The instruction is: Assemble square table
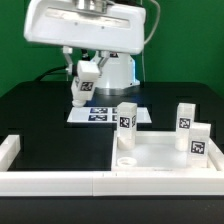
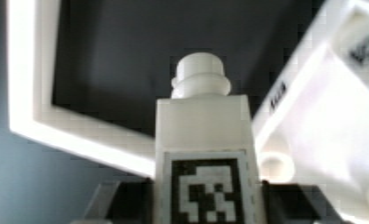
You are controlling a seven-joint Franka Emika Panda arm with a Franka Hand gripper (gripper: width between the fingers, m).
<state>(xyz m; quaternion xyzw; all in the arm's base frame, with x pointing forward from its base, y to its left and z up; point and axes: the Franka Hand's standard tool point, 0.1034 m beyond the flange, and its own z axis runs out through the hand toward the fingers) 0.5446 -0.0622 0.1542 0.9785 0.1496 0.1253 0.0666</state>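
Pincer (image 1: 84, 88) raised above table, gripping leg (image 2: 202, 150).

Bench (image 1: 40, 110) black. Top (image 1: 160, 155) white. Legs (image 1: 126, 118) white w/ blk-&-wht tags; same for leg (image 2: 202, 140) in wrist view. Marker board (image 1: 104, 113) white, blk tags. Backdrop (image 1: 190, 50) green.

Even overhead light is showing; white parts are glaring against the dark bench (image 1: 40, 110). The wrist view's background is blurring, especially at its edges.
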